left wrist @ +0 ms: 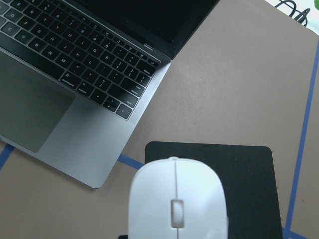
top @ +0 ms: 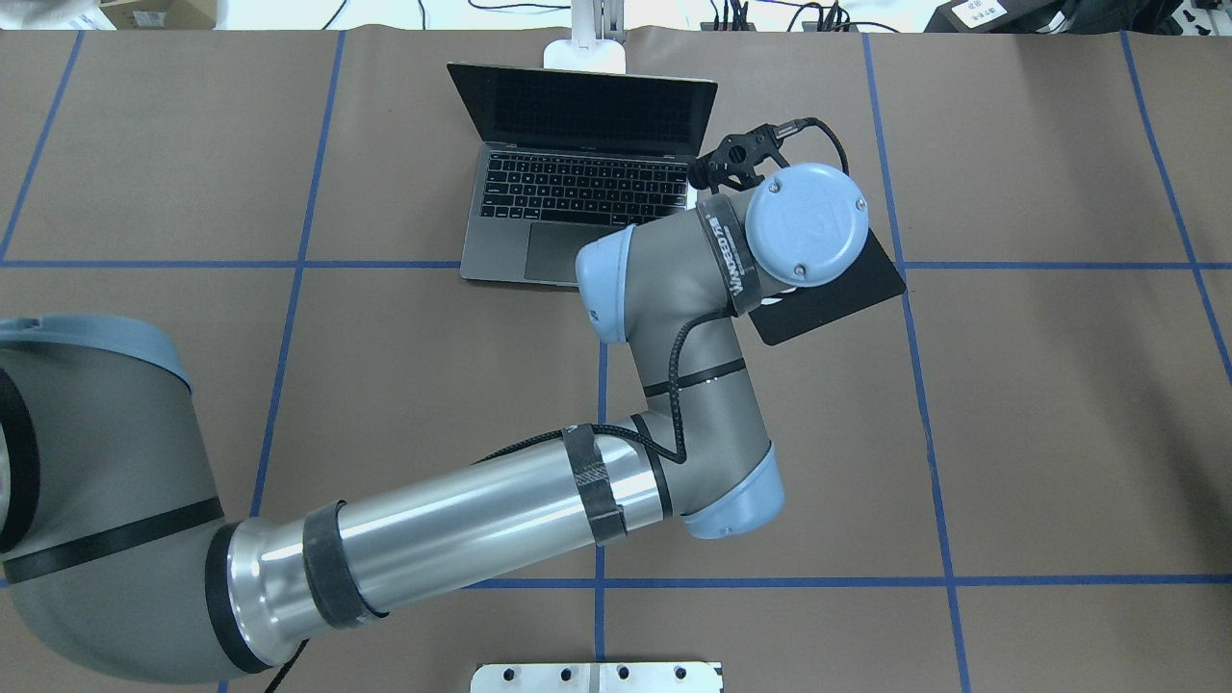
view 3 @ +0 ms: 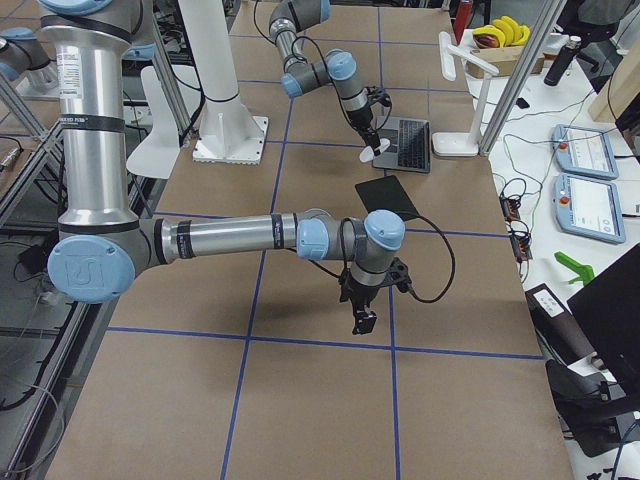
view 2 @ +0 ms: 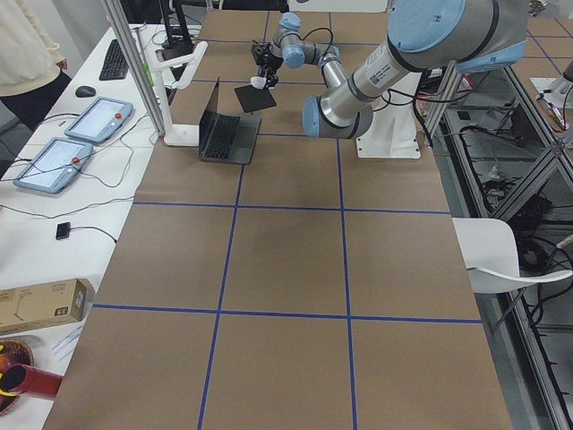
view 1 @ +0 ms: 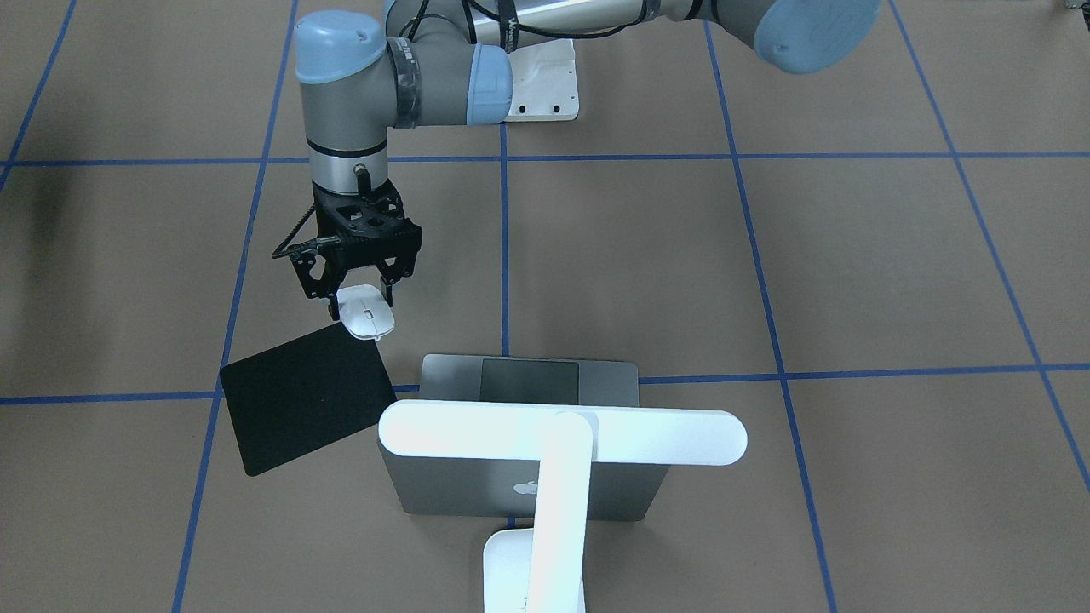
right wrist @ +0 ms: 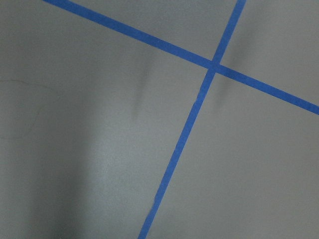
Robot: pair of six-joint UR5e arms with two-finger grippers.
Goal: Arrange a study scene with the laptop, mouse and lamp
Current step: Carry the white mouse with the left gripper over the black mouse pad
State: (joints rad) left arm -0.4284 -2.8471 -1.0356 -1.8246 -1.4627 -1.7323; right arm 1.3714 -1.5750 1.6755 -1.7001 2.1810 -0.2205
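Jaws of the left gripper [view 1: 360, 302] pinch the white mouse [view 1: 367, 313], holding it just over the black pad's [view 1: 306, 404] corner, beside the open laptop [top: 587, 183]. The lamp [view 1: 562, 434] stands behind the laptop's lid. The right gripper [view 3: 362, 320] hangs over the table [view 3: 300, 400], well apart; I cannot tell how far open it is.

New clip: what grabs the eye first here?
The left gripper holds the white mouse in its jaws, in the air above the black square pad, beside the open laptop. The white lamp spreads its bar head over the laptop's lid, on the table side far from the robot.
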